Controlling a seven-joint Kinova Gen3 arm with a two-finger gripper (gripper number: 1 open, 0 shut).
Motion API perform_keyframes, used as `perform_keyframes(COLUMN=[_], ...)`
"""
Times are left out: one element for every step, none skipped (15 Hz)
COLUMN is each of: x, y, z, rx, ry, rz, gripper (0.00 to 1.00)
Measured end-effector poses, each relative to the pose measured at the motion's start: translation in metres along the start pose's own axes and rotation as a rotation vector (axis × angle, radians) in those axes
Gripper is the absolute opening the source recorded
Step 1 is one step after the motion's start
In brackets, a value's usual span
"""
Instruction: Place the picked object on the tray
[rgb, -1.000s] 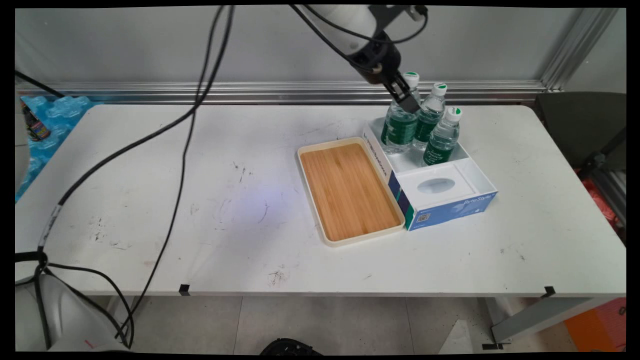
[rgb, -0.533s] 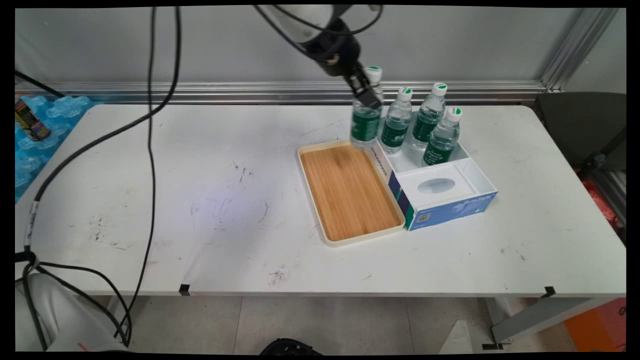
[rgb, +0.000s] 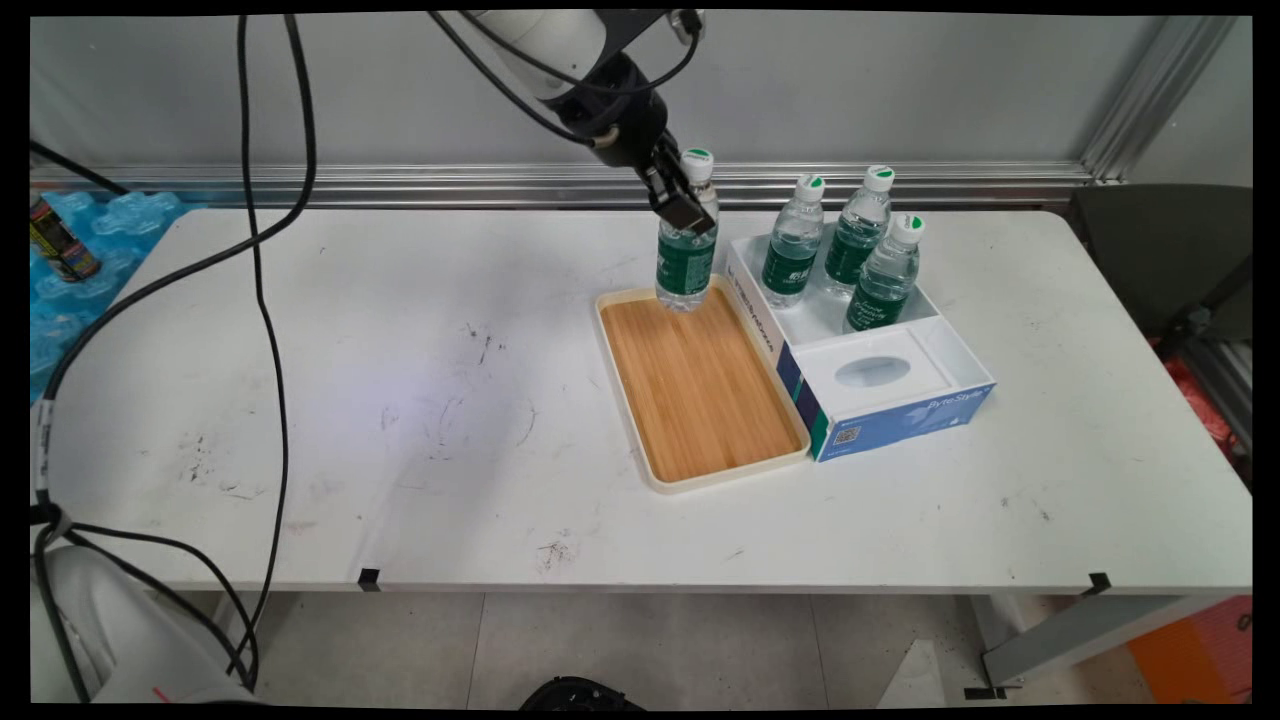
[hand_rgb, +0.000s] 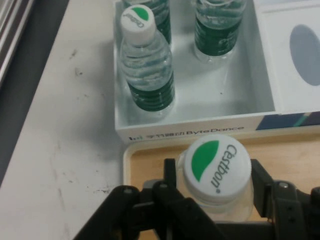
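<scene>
- Just above centre in the main view, your gripper is clamped on the neck of a water bottle, directly under its white-and-green cap; the hand view shows one finger on either side of the neck, closed against it.
- You hold that bottle upright over the far end of the bamboo tray, its base still in the air above the wood.
- To the right, touching the tray's long side, sits the white-and-blue box, with three more bottles standing in its far compartment.
- Expect some weight: the bottle looks full and sealed, so it will hang heavy below your grip and may swing if you move sharply.
- Its thin clear plastic wall looks soft and likely to dent, and the green label looks smooth and possibly slippery.
- Judge the neck the best hold: it is stiffer, and the cap's rim gives a ledge against sliding down.
- Tall and narrow, it will likely tip easily if set down tilted.
</scene>
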Motion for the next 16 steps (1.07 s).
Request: perform_keyframes(x=[-0.002, -0.004, -0.005, -0.006, -0.007, -0.008, -0.008, -0.009, -0.009, -0.009, -0.009, -0.009, -0.008, -0.008, -0.006, -0.005], y=[0.001, 0.003, 0.005, 0.008, 0.011, 0.014, 0.017, 0.021, 0.024, 0.029, 0.034, 0.038, 0.042, 0.046, 0.051, 0.054], z=[0.001, 0.002, 0.003, 0.004, 0.005, 0.006, 0.007, 0.009, 0.010, 0.011, 0.013, 0.016, 0.018, 0.021, 0.024, 0.027], rx=[-0.006, -0.013, -0.021, -0.028, -0.032, -0.039, -0.042, -0.047, -0.050, -0.053, -0.056, -0.058, -0.060, -0.062, -0.065, -0.068], ry=[0.003, 0.007, 0.010, 0.011, 0.013, 0.014, 0.015, 0.017, 0.018, 0.019, 0.021, 0.023, 0.025, 0.028, 0.033, 0.036], rz=[0.003, 0.006, 0.010, 0.011, 0.013, 0.016, 0.019, 0.025, 0.028, 0.034, 0.039, 0.043, 0.046, 0.048, 0.051, 0.053], gripper=[0.00, 0.00, 0.00, 0.00, 0.00, 0.00, 0.00, 0.00, 0.00, 0.00, 0.00, 0.00, 0.00, 0.00, 0.00, 0.00])
